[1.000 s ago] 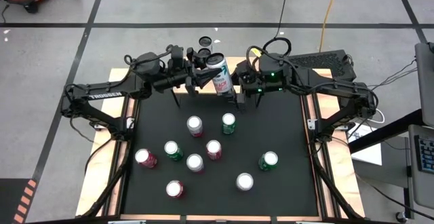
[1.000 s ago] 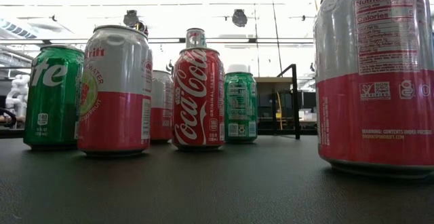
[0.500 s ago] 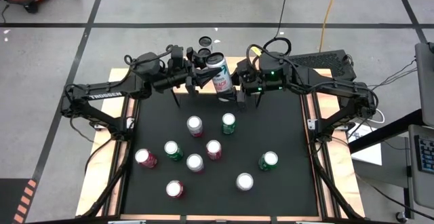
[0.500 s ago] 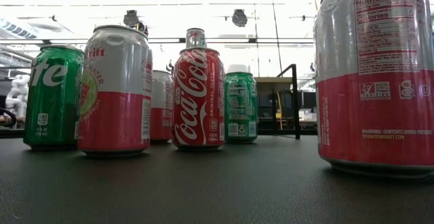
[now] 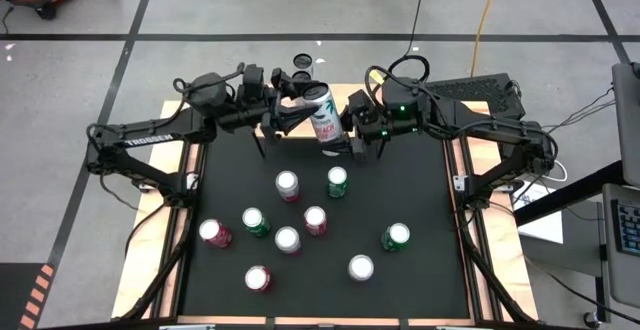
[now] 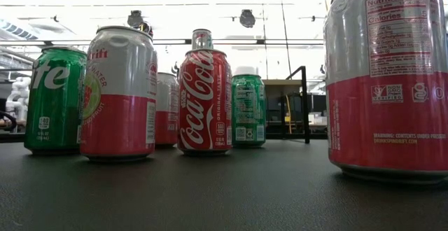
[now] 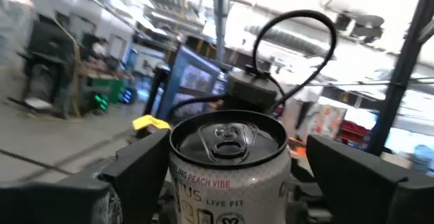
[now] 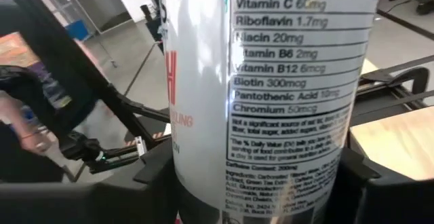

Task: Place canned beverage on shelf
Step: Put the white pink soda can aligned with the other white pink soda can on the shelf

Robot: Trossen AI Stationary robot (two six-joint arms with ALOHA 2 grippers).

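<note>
A white can with red and teal print is held upright high over the table's far edge; its top and pull tab show in the left wrist view. My right gripper comes from the right and is shut on it. My left gripper comes from the left and is open, with one finger on either side of the can's upper part and a gap showing at the other finger. The arms hide most of the shelf. Its black leg shows in the low view, and two dark-topped cans stand behind the grippers. My right gripper pinches the can's side wall between its two fingers, low on the can. The fingers come about level from the table's right side. The can is lifted clear of the table and stands upright, its printed label facing the wrist.
Several cans stand on the black mat nearer the front: silver-and-red ones, green ones and a red cola can. Long wooden strips run along the table's sides. Bare mat lies between the loose cans and the grippers.
My left gripper has opened off the can and drawn slightly back toward the table's left. The can stays raised and upright in my right gripper, which has kept its place.
</note>
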